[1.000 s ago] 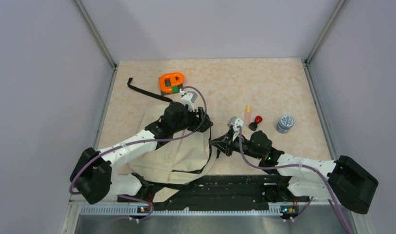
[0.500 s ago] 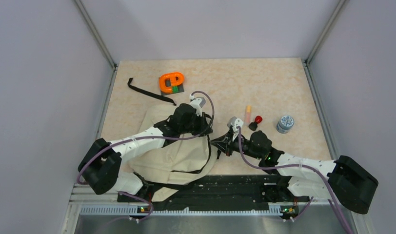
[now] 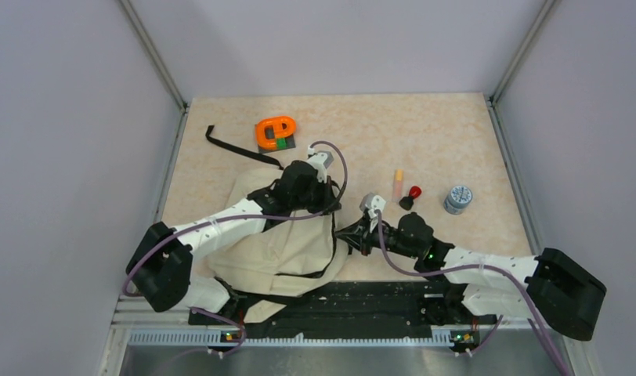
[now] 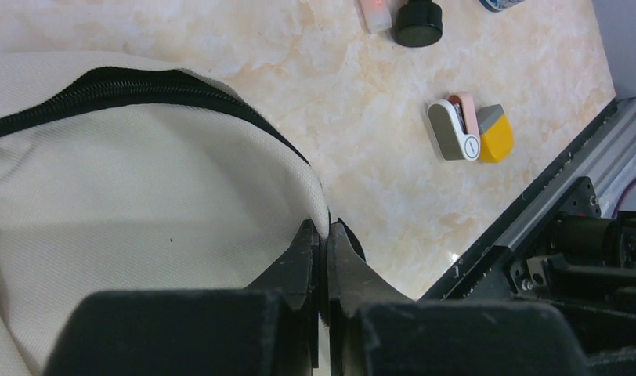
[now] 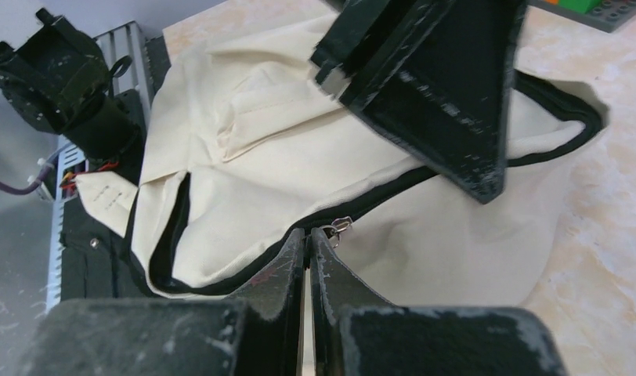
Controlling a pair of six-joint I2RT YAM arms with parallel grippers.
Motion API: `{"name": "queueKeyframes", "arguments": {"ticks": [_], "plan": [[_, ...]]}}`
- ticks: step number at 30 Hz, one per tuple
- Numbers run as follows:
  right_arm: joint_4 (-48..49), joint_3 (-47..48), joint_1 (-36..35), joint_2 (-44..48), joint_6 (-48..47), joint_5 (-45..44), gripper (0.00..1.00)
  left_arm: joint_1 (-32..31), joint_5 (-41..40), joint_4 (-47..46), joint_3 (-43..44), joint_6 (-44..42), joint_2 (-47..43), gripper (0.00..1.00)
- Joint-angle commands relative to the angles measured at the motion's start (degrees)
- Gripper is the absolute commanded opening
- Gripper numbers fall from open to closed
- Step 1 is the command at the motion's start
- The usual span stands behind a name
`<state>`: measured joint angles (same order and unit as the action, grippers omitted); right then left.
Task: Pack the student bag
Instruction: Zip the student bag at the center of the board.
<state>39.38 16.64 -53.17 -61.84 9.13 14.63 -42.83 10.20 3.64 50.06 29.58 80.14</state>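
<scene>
The student bag (image 3: 287, 251), beige, lies flat on the desk (image 3: 456, 133), at its near-left part. The left claw (image 4: 327, 235) pinches the bag's rim fabric. The right claw (image 5: 308, 236), pressed together, meets the zipper line beside the metal pull (image 5: 340, 227).

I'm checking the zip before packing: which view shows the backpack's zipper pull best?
Right wrist: the metal zipper pull lies close up beside the right gripper. Left wrist shows only black zipper line on the backpack; the top view is too small to tell.
</scene>
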Motion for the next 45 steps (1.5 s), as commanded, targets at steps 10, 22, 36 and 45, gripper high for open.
{"name": "queueKeyframes", "arguments": {"ticks": [10, 22, 36, 45], "plan": [[4.4, 1.9, -8.5, -5.3, 1.4, 5.1, 0.0, 5.2, -5.0, -8.0, 11.7, -5.1, 0.8, 0.0], [12.1, 4.3, -13.0, -15.7, 4.8, 3.2, 0.0, 13.1, -9.5, -17.0, 9.8, -0.5, 0.8, 0.0], [-2.3, 4.9, -13.2, -3.7, 0.4, -14.4, 0.0, 12.7, 0.3, -5.8, -0.5, -6.3, -12.1, 0.64], [-8.7, 5.9, -13.1, 2.5, -2.4, -18.7, 0.0, 8.0, 11.3, -3.1, -9.7, -0.9, -17.2, 0.71]]}}
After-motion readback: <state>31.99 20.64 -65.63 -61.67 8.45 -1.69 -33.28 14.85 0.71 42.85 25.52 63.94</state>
